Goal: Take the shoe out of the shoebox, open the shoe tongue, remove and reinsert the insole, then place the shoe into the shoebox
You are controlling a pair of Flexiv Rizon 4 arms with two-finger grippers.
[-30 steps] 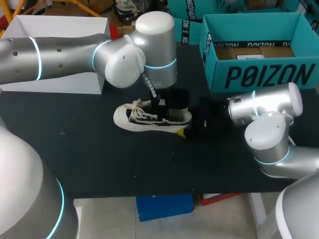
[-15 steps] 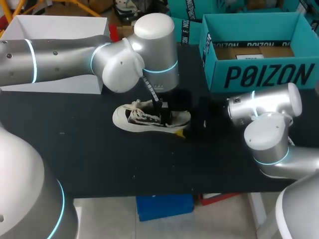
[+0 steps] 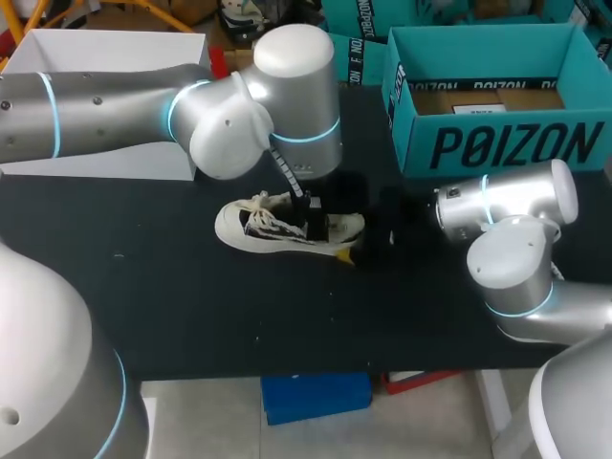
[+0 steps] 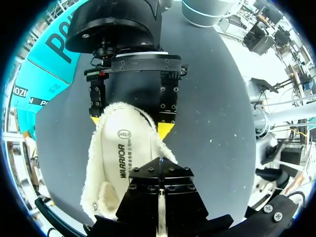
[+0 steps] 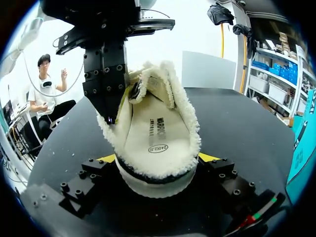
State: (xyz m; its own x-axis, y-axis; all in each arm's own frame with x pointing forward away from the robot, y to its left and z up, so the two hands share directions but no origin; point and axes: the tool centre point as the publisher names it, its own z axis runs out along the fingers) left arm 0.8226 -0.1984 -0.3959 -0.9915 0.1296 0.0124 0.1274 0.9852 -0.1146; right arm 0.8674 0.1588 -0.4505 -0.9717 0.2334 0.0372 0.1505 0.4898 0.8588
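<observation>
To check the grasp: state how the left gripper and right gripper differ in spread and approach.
Spread: the right gripper stands wide, a finger against each side of the shoe at its heel; the left gripper has its fingers together. Approach: the right gripper lies low behind the heel; the left gripper points down from above at the fleece collar. Whether it pinches anything is unclear. Both are at the same shoe.

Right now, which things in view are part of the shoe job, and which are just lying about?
Job:
shoe, heel held in the right gripper
insole inside it
left gripper at the shoe's opening
teal shoebox, open

Lying about:
white box behind the left arm, on the table
</observation>
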